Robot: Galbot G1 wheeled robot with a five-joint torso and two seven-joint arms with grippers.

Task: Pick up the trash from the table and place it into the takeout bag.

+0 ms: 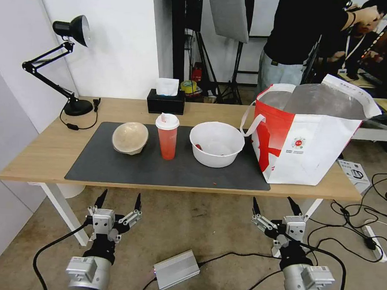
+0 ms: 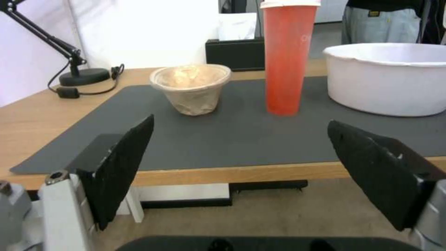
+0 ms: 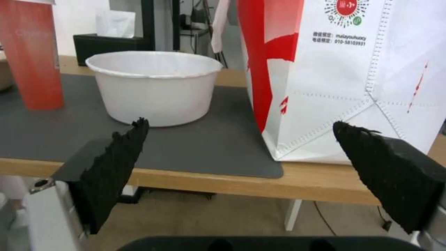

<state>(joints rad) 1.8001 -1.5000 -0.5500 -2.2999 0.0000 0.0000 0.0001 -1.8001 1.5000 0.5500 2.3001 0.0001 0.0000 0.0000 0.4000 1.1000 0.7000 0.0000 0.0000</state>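
Three pieces of trash stand in a row on the dark grey mat (image 1: 167,167) of the light-wood counter (image 1: 39,155): a beige dome-shaped bowl (image 1: 130,137) toward the robot's left, a tall translucent red drink cup (image 1: 167,136) with a white lid in the middle, and a wide white plastic bowl (image 1: 216,144) to the right. The beige bowl sits upright in the left wrist view, its open rim tilted slightly. The cup stands upright, apart from both bowls. Just beside the white bowl, at the mat's right end, stands the takeout bag (image 1: 307,141), a boxy white-and-red tote with silver foil lining, its mouth open upward and a white strap handle hanging toward the bowl.

Behind the cup, near the counter's far edge, sits a black tissue box (image 1: 165,102) with white tissue. A black desk lamp (image 1: 60,62) stands at the far left corner.

Both arms are held just in front of the near edge of the counter. The left hand (image 1: 119,201) is spread wide and holds nothing, pointing toward the beige bowl and cup. The right hand (image 1: 276,207) is likewise spread wide and empty, facing the white bowl and the bag.
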